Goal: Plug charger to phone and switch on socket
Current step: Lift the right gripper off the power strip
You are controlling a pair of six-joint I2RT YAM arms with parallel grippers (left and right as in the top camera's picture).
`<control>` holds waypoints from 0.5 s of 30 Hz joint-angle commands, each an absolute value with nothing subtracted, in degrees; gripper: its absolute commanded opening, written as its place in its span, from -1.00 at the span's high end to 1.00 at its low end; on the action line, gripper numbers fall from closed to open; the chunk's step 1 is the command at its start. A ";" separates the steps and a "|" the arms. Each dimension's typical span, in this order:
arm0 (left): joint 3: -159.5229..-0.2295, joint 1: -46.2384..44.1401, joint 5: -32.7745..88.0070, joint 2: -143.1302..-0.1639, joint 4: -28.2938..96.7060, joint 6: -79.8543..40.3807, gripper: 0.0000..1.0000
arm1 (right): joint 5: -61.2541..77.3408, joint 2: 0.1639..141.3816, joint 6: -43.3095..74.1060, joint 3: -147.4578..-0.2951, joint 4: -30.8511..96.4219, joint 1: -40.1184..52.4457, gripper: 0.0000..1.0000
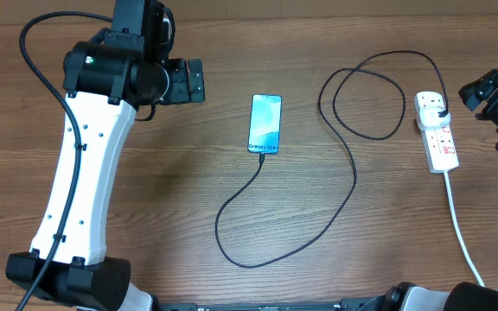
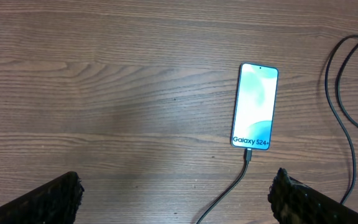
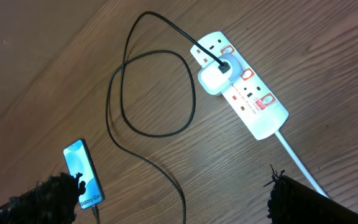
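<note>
The phone (image 1: 265, 123) lies flat at the table's middle, its screen lit teal (image 2: 255, 106). The charger's thin black cable (image 1: 354, 177) runs from a connector seated in the phone's lower end (image 2: 248, 155), loops across the wood and ends in a black plug in a white adapter (image 3: 213, 78) seated in the socket (image 1: 437, 131). The socket is a white strip with red switch marks (image 3: 260, 109). My left gripper (image 1: 195, 79) hangs open to the left of the phone, holding nothing (image 2: 178, 193). My right gripper (image 1: 484, 93) is open just right of the socket, also holding nothing (image 3: 174, 186).
The socket's white cord (image 1: 458, 225) trails toward the front right edge. A loop of the black cable (image 3: 194, 93) lies between phone and socket. The left arm's white body (image 1: 80, 173) stretches along the left side. Bare wood (image 2: 104, 93) lies left of the phone.
</note>
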State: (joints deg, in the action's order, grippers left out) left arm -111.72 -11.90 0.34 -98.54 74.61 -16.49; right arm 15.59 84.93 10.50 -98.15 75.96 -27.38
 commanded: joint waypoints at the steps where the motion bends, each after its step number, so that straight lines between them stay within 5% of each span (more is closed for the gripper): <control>1: -111.70 -12.16 -0.45 -99.00 74.59 -15.84 -0.99 | 15.20 84.90 10.48 -99.07 75.75 -27.38 -1.00; 15: -111.70 -11.90 -1.10 -99.35 76.01 -15.22 -0.99 | 15.22 84.90 10.48 -99.07 75.75 -27.38 -1.00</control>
State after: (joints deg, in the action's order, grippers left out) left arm -111.72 -11.90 0.30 -98.61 75.37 -16.45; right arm 15.62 84.93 10.48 -98.15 75.94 -27.38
